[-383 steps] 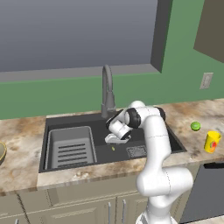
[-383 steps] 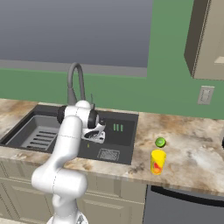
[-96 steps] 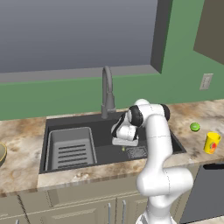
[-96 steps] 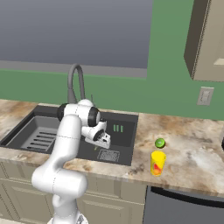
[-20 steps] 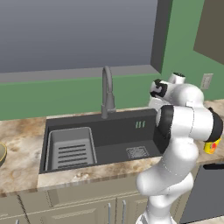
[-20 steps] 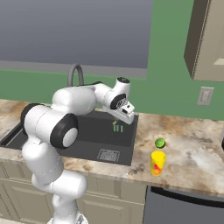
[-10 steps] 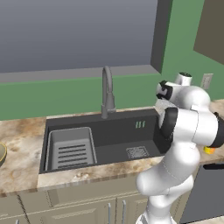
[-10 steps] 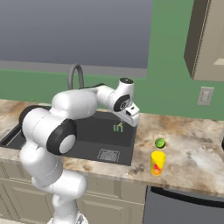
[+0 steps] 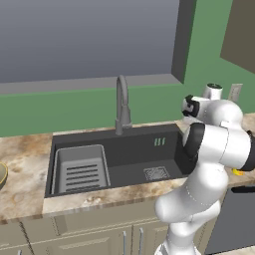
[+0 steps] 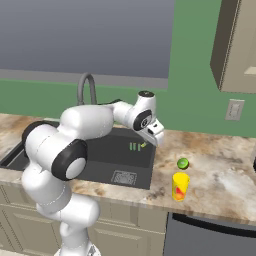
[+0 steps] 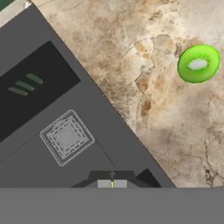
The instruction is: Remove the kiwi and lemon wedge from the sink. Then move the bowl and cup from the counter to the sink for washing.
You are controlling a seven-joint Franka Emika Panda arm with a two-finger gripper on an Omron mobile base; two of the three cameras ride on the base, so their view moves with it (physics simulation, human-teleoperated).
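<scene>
Since half a second ago the arm has swung a little further right, carrying the gripper [image 10: 151, 139] to the sink's right edge, above the rim. Jaws pinched nearly together on a thin pale-yellow sliver, the lemon wedge [image 11: 112, 184], just visible between the fingertips in the hand view. Below the hand: dark sink [image 10: 121, 155] with its square drain [image 11: 66, 137] to one side, marbled counter [image 11: 148, 100] to the other. Kiwi [image 10: 183, 163] lies on the counter right of the sink, cut face up, well apart from the gripper. Yellow cup [image 10: 180, 186] stands upright just in front of the kiwi. Bowl's [image 9: 2, 174] rim shows at the counter's far left edge.
</scene>
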